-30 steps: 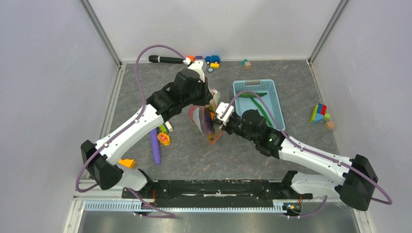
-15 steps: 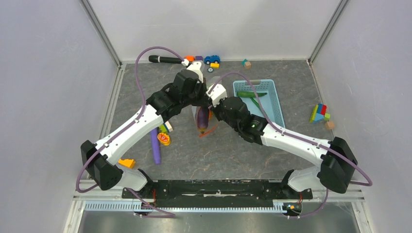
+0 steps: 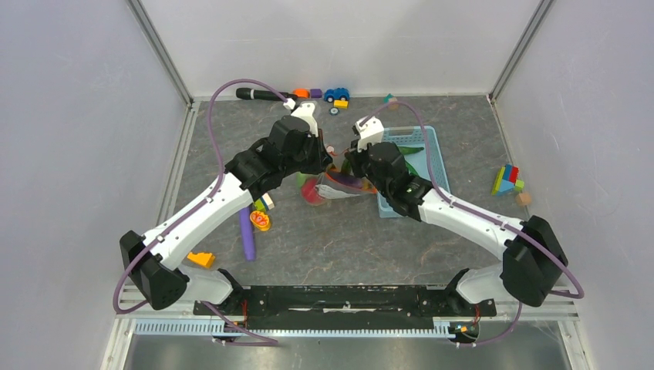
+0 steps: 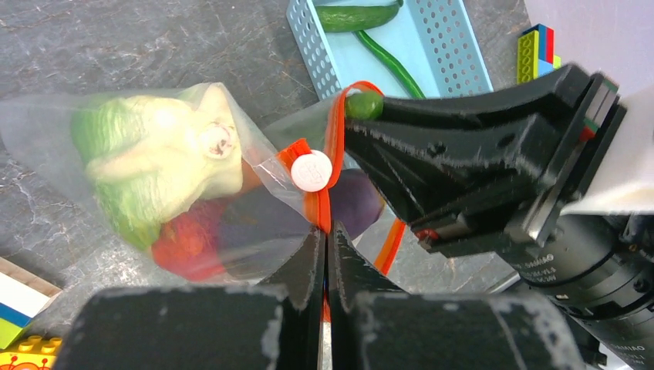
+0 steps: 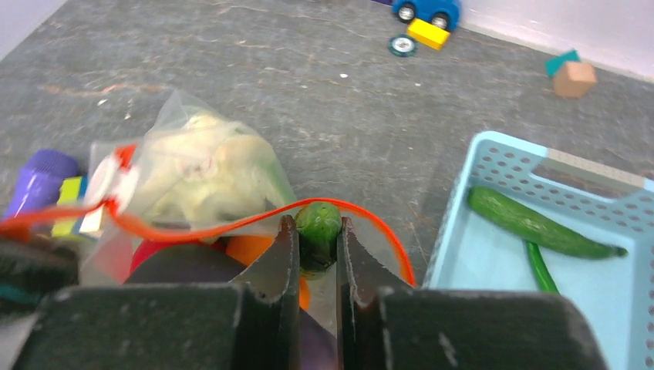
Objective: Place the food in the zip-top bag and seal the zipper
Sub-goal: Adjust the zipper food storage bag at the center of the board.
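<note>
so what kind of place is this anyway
Probably a robot test cell: plain pale walls box in a grey stone-patterned tabletop, two white-and-black robot arms are bolted to a black rail at its near edge, and colourful toy blocks lie scattered.

1. We are finding no wording that we can actually read in any view.
2. We are seeing small white lettering on the right arm's black housing (image 4: 540, 259) (upside down and too blurred to make out).
</note>
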Available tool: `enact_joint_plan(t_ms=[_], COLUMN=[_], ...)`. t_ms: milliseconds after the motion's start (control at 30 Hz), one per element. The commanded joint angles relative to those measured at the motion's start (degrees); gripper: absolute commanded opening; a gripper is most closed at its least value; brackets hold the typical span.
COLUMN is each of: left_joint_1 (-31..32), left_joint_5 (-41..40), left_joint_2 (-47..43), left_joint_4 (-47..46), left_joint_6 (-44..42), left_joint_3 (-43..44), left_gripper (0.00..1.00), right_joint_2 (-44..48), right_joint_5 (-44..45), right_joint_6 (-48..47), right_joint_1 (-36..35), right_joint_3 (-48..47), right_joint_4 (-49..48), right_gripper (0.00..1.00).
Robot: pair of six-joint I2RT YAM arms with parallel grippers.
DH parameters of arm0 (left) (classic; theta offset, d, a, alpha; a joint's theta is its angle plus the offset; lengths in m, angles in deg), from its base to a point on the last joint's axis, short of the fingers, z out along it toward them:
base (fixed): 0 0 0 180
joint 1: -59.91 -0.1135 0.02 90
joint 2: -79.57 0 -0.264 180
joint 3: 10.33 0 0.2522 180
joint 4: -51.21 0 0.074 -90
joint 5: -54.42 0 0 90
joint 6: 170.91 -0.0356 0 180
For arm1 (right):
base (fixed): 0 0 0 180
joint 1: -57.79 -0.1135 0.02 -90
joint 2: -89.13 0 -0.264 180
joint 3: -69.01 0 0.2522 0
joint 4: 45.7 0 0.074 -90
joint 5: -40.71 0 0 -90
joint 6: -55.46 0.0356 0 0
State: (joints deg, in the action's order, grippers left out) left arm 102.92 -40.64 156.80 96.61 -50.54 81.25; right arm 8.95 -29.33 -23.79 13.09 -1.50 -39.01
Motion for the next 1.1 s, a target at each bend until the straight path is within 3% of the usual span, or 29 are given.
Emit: enact_joint_plan(t_ms=[0,133,233,700,833,1000,1067], left_joint_1=[0.59,0.50,0.49,0.50,0.50,0.44,0.12], left_joint_5=[-1.06,-3.68,-2.59,0.61,1.04,-0.71,-1.98], left_joint_2=[-2.64,-1.57,-0.70,-1.49,-0.93,0.06,0.33], left_joint_4=[-5.73,-4.41,-4.22,-4.57,-4.83,-5.40,-5.28], left_joint_6=[2.82,3.90,4.47,4.48,4.47,6.01,6.93], left_joint_3=[1.77,2.63,3.33,4.01,4.18,4.31,4.40], left_gripper=[0.02,0.02,0.02,0.02,0.02,0.02,0.02], right_joint_2=[2.67,6.29,5.15,-4.33,-4.65,-0.81,1.29], right_joint_5=[-13.07,-22.60,-23.29,-10.73,-9.07,-11.44,-13.11], right_joint_6=[-9.98,-20.35,-24.86,-23.37,-23.03,-21.32,-21.05], right_joint_1=[-0.18,-1.09,-2.23,-4.11,-4.77,-4.77,-4.78], right_joint_3=[6.28,11.45,10.46,0.32,-1.77,-1.34,-1.31], right_joint_4=[-5.55,-11.54,-9.23,1.57,3.74,3.20,3.82], right_gripper=[0.10,0.12,0.12,0.05,0.18,0.23,0.33])
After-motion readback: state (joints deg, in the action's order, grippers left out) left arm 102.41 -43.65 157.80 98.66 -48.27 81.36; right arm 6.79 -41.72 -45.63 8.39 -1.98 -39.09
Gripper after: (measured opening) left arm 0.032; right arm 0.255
